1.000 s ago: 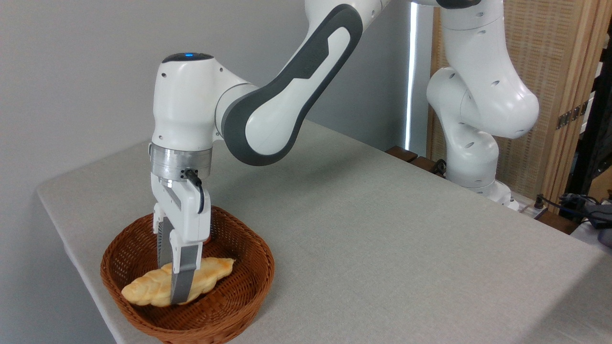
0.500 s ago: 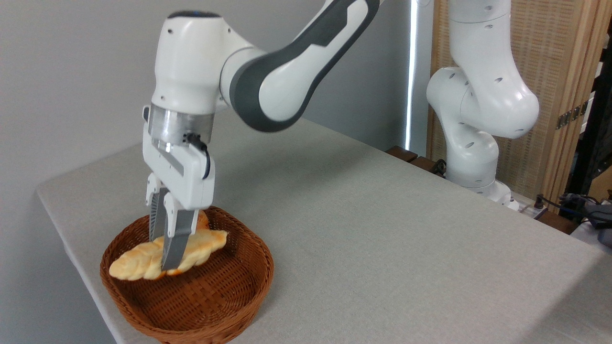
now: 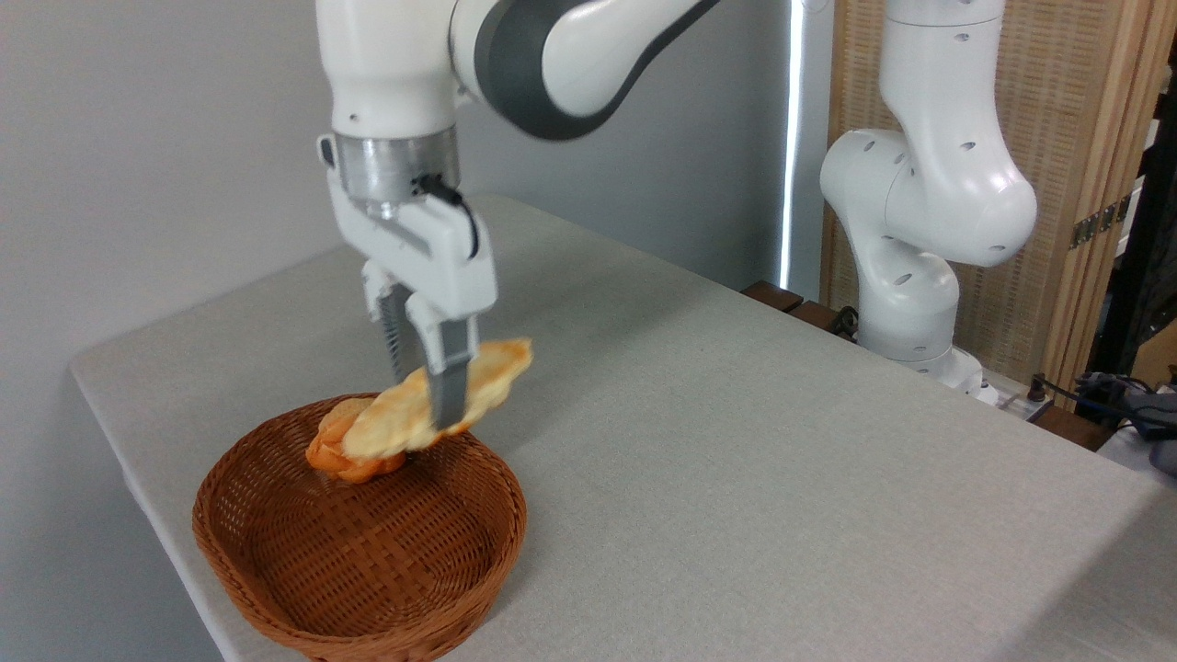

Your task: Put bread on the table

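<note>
Now, L to R: basket (image 3: 359, 561) sits near counter's (image 3: 736, 460) left edge w/ an orange bun (image 3: 336, 450) at its back rim. Just right, fingers (image 3: 432, 391) pinch the bread (image 3: 460, 391) mid-length, held in air, tilted up to the right, above basket's back rim.

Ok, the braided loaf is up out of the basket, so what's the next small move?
Probably carry it right, out over bare table, before lowering. The claw is shut on the braided loaf, which hangs tilted above the wicker basket's far rim, its low end in line with the orange bun.
</note>
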`<act>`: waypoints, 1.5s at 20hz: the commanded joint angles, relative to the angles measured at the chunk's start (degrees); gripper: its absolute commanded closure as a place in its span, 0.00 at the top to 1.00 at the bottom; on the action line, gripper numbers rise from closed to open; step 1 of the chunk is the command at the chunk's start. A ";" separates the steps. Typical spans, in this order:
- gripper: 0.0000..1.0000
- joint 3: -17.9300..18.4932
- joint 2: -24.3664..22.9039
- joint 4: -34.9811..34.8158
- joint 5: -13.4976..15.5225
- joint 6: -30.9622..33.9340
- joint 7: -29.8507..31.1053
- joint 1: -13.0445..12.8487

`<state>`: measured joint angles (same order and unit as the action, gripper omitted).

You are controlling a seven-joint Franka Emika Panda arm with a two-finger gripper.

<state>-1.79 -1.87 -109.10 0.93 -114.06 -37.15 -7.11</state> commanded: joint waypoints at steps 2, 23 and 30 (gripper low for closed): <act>0.51 0.21 -6.65 -3.92 4.60 9.46 0.06 -0.45; 0.87 -0.32 -7.45 -17.91 1.62 0.07 1.73 -3.70; 1.00 -0.32 -6.48 -17.73 -0.58 0.15 1.91 -3.53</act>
<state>-2.49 -7.98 -126.94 1.73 -113.73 -36.08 -10.29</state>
